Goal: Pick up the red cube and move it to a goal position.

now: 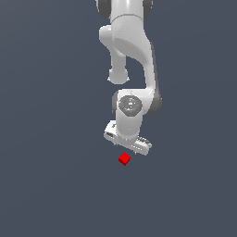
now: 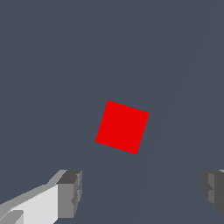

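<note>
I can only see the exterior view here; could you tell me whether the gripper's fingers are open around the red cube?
Observer: In the wrist view the gripper is open, and the red cube sits beyond the fingertips, not between them.
Operator: Is the cube square to the fingers?
Observer: No, its edges look rotated slightly against the line joining the two fingers.
Operator: Is anything touching it?
Observer: No, bare floor shows on every side of it.
</note>
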You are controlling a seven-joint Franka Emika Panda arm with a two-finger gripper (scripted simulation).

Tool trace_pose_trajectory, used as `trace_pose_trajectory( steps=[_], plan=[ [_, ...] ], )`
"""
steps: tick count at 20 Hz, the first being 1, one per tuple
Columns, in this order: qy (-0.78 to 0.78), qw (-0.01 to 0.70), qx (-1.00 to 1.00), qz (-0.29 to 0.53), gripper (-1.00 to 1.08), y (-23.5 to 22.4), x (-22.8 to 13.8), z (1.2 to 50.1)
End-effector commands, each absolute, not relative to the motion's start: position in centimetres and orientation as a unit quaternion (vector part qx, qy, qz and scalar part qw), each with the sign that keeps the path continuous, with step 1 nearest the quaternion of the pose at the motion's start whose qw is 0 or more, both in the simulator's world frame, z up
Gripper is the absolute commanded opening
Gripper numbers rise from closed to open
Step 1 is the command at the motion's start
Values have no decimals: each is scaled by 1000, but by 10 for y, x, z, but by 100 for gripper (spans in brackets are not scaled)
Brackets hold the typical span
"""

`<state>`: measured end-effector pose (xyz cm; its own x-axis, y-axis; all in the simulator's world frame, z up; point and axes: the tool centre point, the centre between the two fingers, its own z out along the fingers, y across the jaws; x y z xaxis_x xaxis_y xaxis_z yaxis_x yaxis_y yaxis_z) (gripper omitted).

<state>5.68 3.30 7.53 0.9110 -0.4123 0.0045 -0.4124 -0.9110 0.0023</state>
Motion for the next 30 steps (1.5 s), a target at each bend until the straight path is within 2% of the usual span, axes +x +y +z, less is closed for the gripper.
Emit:
trace_pose_trajectory(
  steps=[1,12,24,25,30],
  plan=[
    [-246,2,969,2,100,33,65,62],
    [-343,0,939,0,100,30,88,24],
    [-354,0,935,0,100,29,91,20],
    [-354,0,935,0,-100,29,91,20],
    [-354,0,935,0,-100,29,91,20]
  ],
)
